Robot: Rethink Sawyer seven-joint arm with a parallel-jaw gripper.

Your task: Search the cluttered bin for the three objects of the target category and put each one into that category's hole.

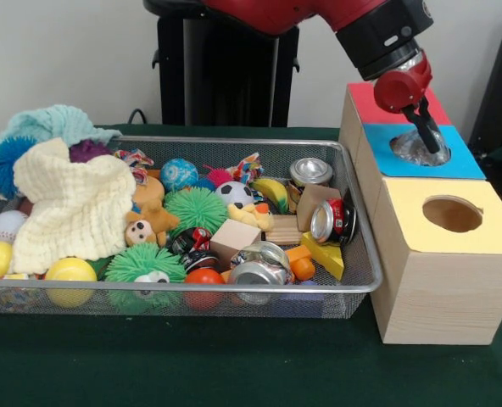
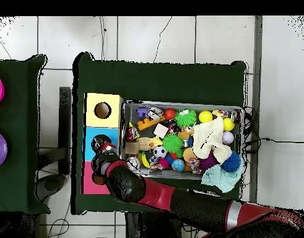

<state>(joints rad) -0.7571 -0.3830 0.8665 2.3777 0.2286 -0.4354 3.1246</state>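
A crushed silver can sits in the mouth of the hole in the blue panel of the wooden box. My gripper reaches down onto it and is partly open. In the overhead view the gripper hangs over the blue panel. More cans lie in the wire bin: a silver one standing at the back, a red one on its side, and a silver one near the front.
The box also has a yellow panel with an open round hole and a red panel behind the blue. The bin holds balls, spiky green toys, wooden blocks and a cream cloth.
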